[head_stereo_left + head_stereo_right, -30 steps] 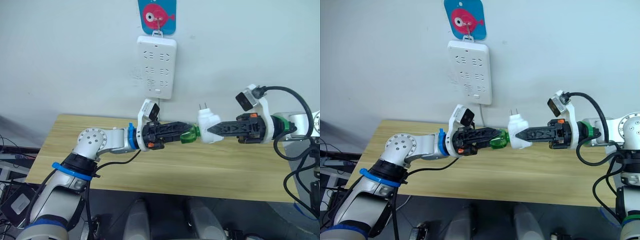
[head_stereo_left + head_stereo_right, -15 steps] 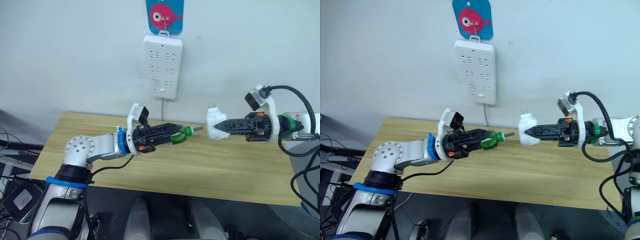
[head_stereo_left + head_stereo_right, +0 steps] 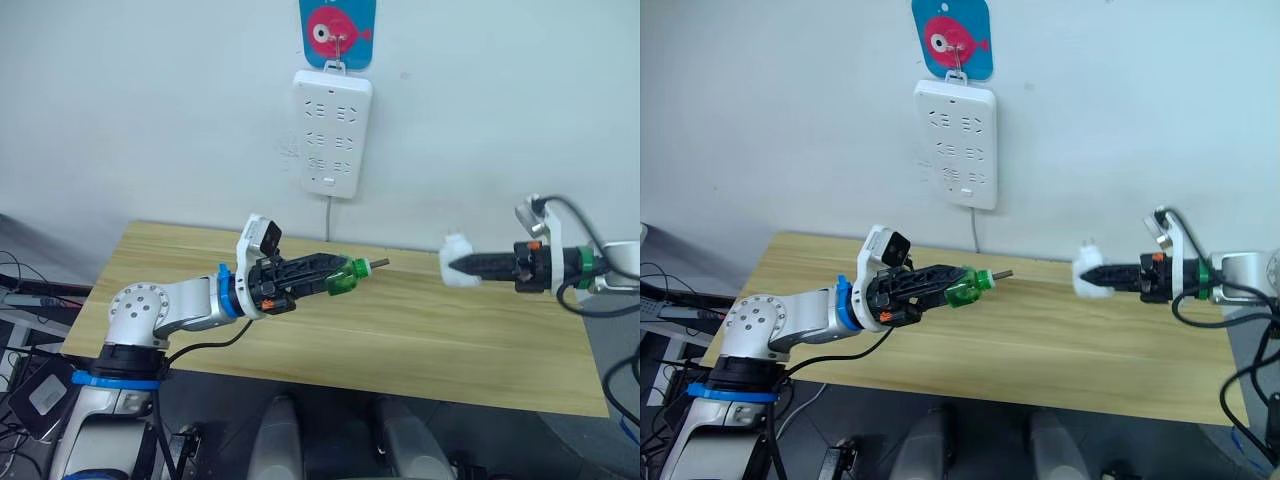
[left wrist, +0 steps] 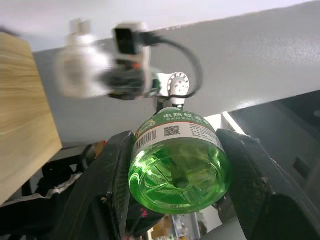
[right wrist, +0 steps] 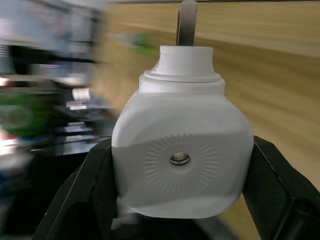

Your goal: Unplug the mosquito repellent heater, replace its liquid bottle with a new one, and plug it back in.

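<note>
We see the left gripper (image 3: 338,276) clamped on the green liquid bottle (image 3: 343,277), held over the wooden table (image 3: 400,340) below the wall power strip (image 3: 334,133). The right gripper (image 3: 462,268) is closed on the mosquito repellent heater (image 3: 456,272), well apart from the bottle, above the table's right part.

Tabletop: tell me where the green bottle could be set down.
The wooden table is bare nearly everywhere: the wide middle stretch between the left gripper holding the green bottle and the right gripper holding the heater, plus the front edge. Only the near-left corner is crowded, under the left arm.
</note>
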